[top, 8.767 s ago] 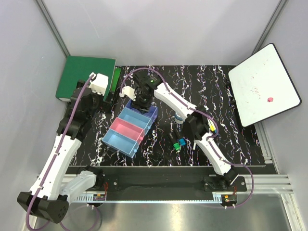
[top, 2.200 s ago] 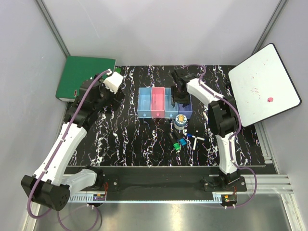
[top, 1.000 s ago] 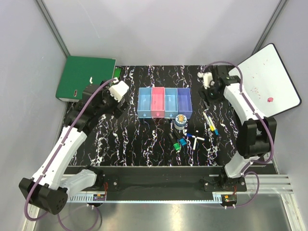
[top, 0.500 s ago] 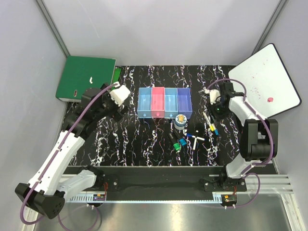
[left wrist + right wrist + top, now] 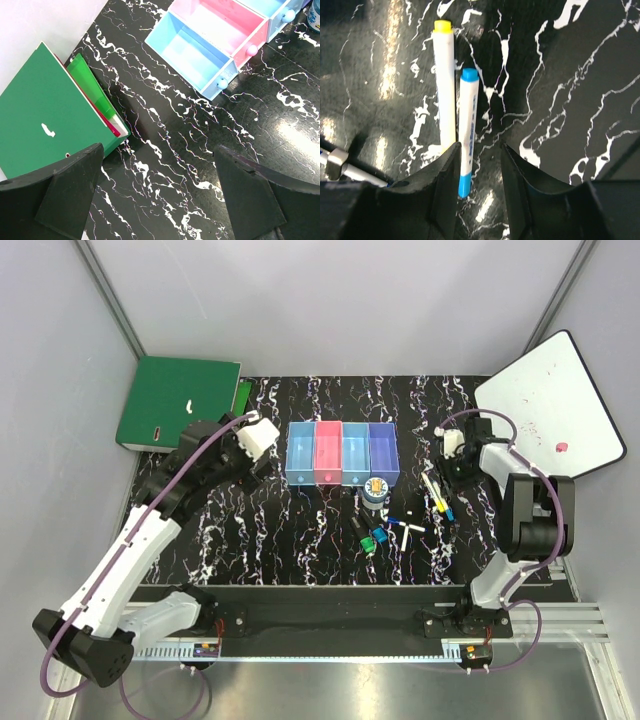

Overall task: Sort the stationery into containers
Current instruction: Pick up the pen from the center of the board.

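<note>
Four joined containers (image 5: 342,453), light blue, pink, light blue and purple-blue, stand in a row mid-table, all open-topped. In front of them lie a blue-rimmed tape roll (image 5: 375,490), short black markers (image 5: 370,536) and thin white pens (image 5: 405,524). To the right, a yellow-capped pen (image 5: 444,85) and a blue-capped pen (image 5: 466,145) lie side by side. My right gripper (image 5: 480,148) is low over them, open but narrowed. The blue-capped pen sits between its fingers against the left one, with a gap to the right one. My left gripper (image 5: 160,190) hangs wide open over bare table left of the containers (image 5: 192,55).
A green ring binder (image 5: 175,400) lies at the back left, close to my left gripper. A white board with a black rim (image 5: 548,415) leans at the back right. Another pen (image 5: 340,165) shows at the lower left of the right wrist view.
My right arm has come rightward from over the containers down onto the two capped pens, and its jaws have narrowed. My left arm has drifted slightly toward the containers.
</note>
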